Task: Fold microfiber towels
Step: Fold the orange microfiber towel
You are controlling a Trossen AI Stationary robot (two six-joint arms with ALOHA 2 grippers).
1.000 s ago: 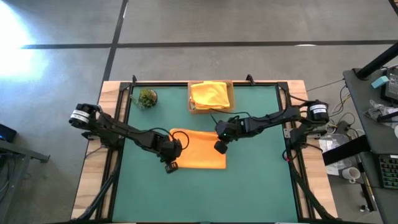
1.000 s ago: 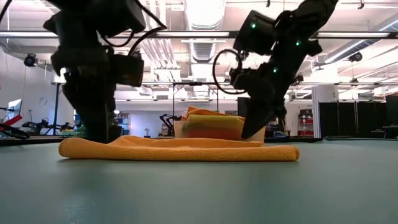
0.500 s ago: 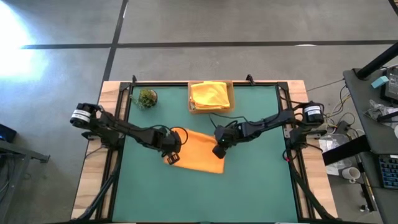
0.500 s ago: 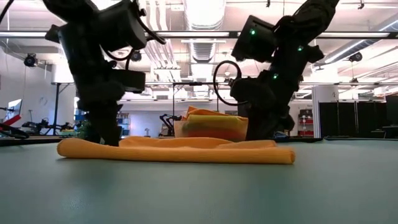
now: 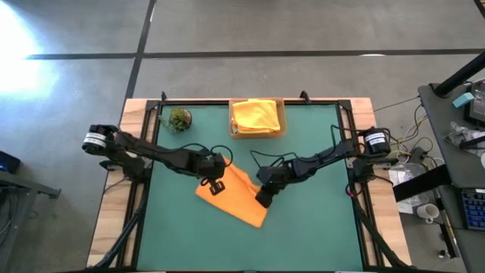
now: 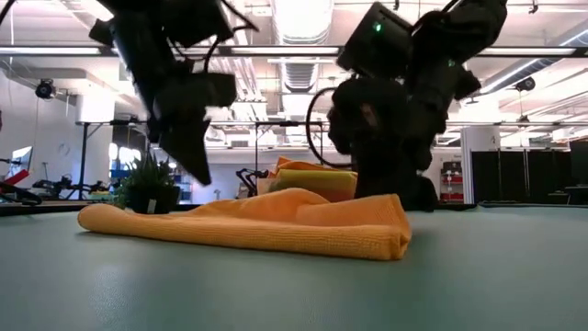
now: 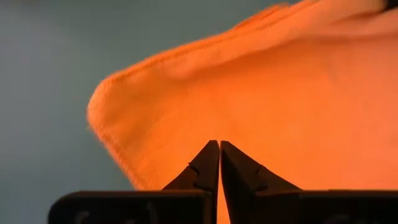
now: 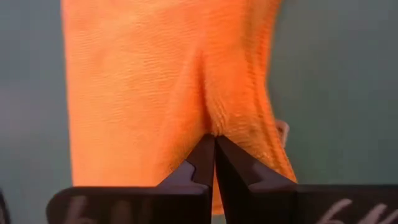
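An orange microfiber towel (image 5: 231,199), folded into a strip, lies slantwise on the green mat (image 5: 318,227). It also shows in the low view (image 6: 276,225). My left gripper (image 5: 214,186) is shut and hangs just above the towel's left end (image 7: 143,112). In the low view (image 6: 196,175) it is clear of the cloth. My right gripper (image 5: 262,201) is shut on the towel's right end and stands down at the mat (image 6: 397,191). A yellow towel (image 5: 256,114) lies in the tan tray (image 5: 233,130) at the far edge. My right gripper pinches a small pucker of the orange towel (image 8: 210,121) at its fingertips, near the strip's right end. The fingers come from above, slanting down. A crease runs up the cloth from the tips. The towel lies on the mat; how many layers are caught, I cannot tell.
A small potted plant (image 5: 179,119) stands at the mat's far left. The tray with the yellow towel shows behind the orange towel in the low view (image 6: 312,179). Bare mat lies to the near side and to the right.
My right gripper has gone toward the near edge and a little left, dragging the towel's right end with it. The strip has turned from lying level across the table to slanting. My left gripper has moved toward the far edge and risen off the towel's left end.
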